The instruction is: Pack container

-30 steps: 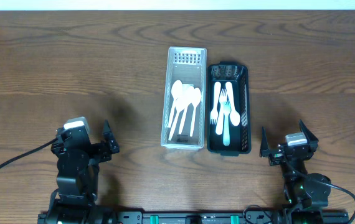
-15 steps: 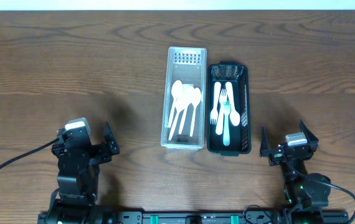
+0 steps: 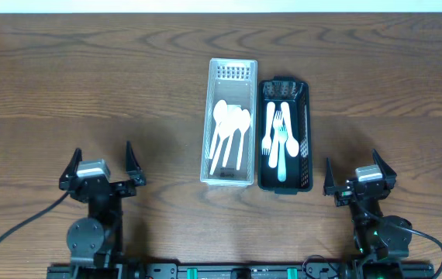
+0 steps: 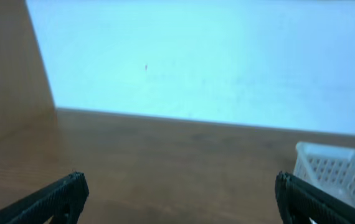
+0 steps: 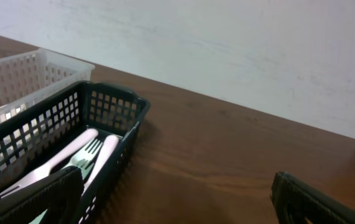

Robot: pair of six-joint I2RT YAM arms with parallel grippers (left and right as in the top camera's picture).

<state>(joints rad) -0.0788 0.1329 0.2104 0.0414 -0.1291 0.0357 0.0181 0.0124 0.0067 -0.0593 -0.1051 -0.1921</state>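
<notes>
1. Plastic cutlery is the load. White spoons lie overlapping in a white slotted basket just beside the left wall of the black basket. White forks lie inside the black basket itself.
2. Handling, as I judge it: each piece is very light, stiff but thin, and smooth enough to slip or flick away. The best hold is across the handle at mid-length. The spoons lie fanned together, so lifting one alone will take care.
3. Both baskets look light and rigid; the rim of a long wall would serve as a hold.
4. Left claw: fingers spread apart, empty, well apart from the black basket, off its near-left side over bare bench.
5. Right claw: fingers apart, empty, near the black basket's near-right corner. Its wrist view shows that basket close ahead on the left.
</notes>
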